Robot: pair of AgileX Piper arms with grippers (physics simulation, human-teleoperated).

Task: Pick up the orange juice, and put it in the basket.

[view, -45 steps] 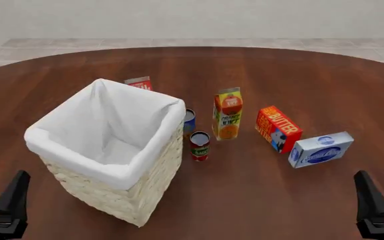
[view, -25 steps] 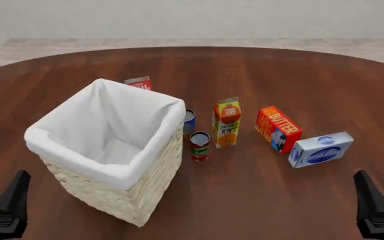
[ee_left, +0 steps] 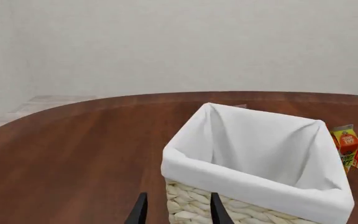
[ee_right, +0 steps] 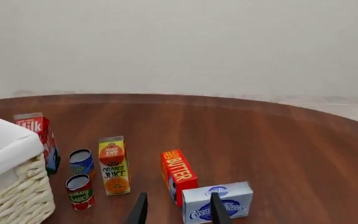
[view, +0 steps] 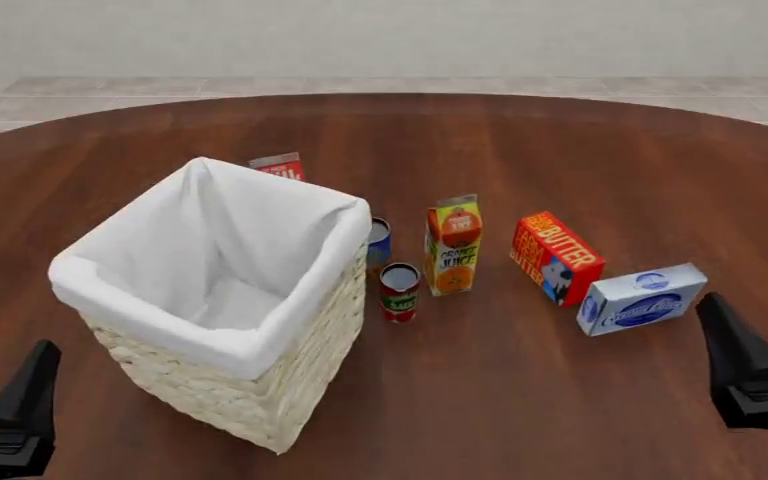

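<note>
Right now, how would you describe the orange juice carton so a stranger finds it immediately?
Start at the large cream wicker basket with white cloth liner on the brown wooden table. To its right stand two small cans, then the tall yellow-orange gable-top orange juice carton. It stands upright and taller than the flat red butter box further right.

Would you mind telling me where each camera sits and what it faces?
Front: above and behind the arms; both hands low, left hand, right hand.
Left wrist: behind its hand, facing the basket.
Right wrist: behind its hand, facing the orange juice.
All three show the orange juice.
</note>
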